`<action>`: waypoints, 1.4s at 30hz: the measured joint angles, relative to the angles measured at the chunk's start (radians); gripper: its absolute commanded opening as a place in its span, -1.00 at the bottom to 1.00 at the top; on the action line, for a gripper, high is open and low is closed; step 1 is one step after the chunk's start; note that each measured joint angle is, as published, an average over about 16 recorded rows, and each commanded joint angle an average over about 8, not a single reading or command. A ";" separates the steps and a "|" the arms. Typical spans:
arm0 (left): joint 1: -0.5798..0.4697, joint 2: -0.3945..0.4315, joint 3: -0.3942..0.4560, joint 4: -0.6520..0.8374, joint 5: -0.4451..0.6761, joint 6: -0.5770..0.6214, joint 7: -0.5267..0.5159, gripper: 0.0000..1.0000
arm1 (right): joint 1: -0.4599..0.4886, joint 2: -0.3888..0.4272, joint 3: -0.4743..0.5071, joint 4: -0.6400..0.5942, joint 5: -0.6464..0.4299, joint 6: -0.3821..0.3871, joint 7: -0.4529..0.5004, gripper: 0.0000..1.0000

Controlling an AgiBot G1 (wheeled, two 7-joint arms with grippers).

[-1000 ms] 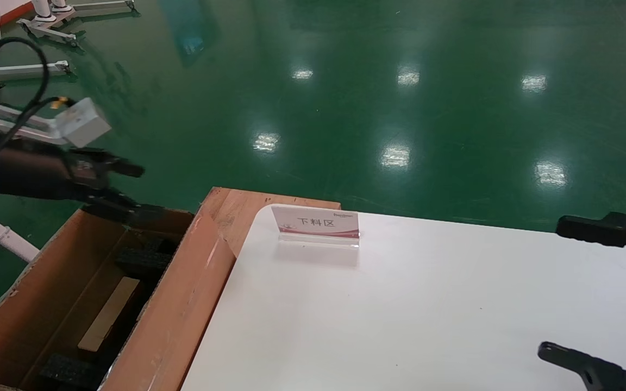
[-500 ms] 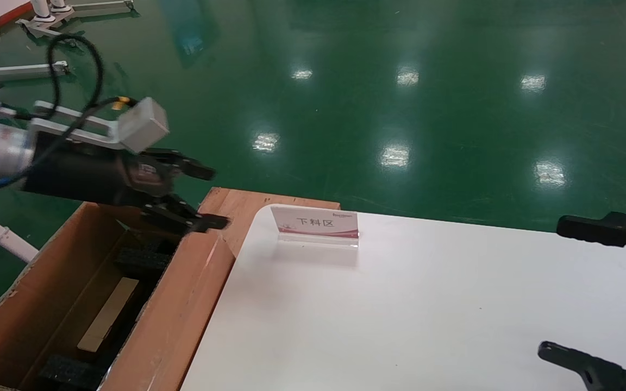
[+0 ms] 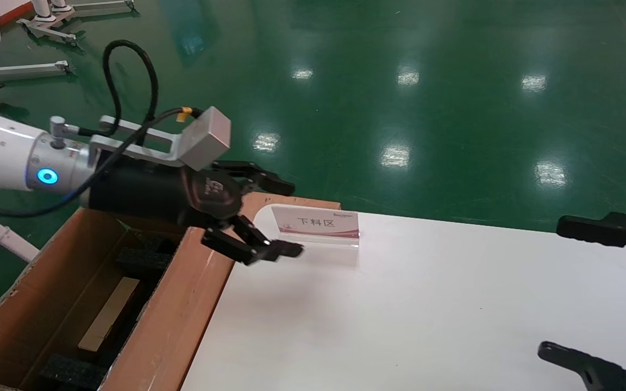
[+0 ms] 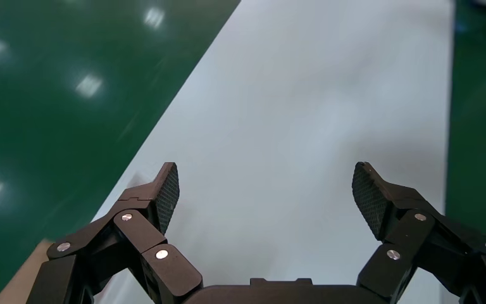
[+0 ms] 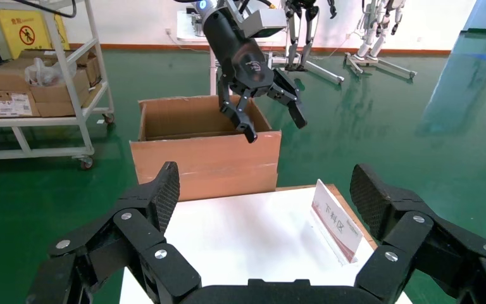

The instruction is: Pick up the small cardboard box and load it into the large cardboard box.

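Chinese characters, 下料区, can be read in dark print on the small white placard [image 3: 315, 224] with its red lower band, which is stood near the far edge of the white table [image 3: 427, 304]. The same placard is seen at an angle from the front in the right wrist view [image 5: 335, 220].

The left gripper [image 3: 286, 220] is held above the table's left end, just beside the placard, with its jaws spread wide and nothing caught between them. In the left wrist view its textured pads [image 4: 168, 187] are shown well apart, and only bare tabletop is seen beyond them.

The large cardboard box [image 3: 171, 320] is stood on the floor against the table's left edge, flaps up. Down inside it, from the head view, the small cardboard box [image 3: 109, 313] is seen lying as a pale tan strip among black foam pieces [image 3: 142, 259]. The bottom of that interior is hidden in the right wrist view, where only the carton's outer wall [image 5: 205, 161] and the upper part of its inner walls are shown, with the left gripper [image 5: 272, 117] hung over its rim.

The right gripper [image 3: 590, 293] is parked at the table's right end, fingers wide apart and empty; this is confirmed at [image 5: 262, 190]. A shelf cart [image 5: 38, 82] loaded with cartons is shown only in the right wrist view, with a yellow warning sign behind it whose text cannot be made out.
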 measured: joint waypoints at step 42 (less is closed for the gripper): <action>0.823 0.123 -1.132 -0.319 0.016 0.147 0.010 1.00 | 0.000 0.001 -0.002 0.000 0.001 0.001 -0.001 1.00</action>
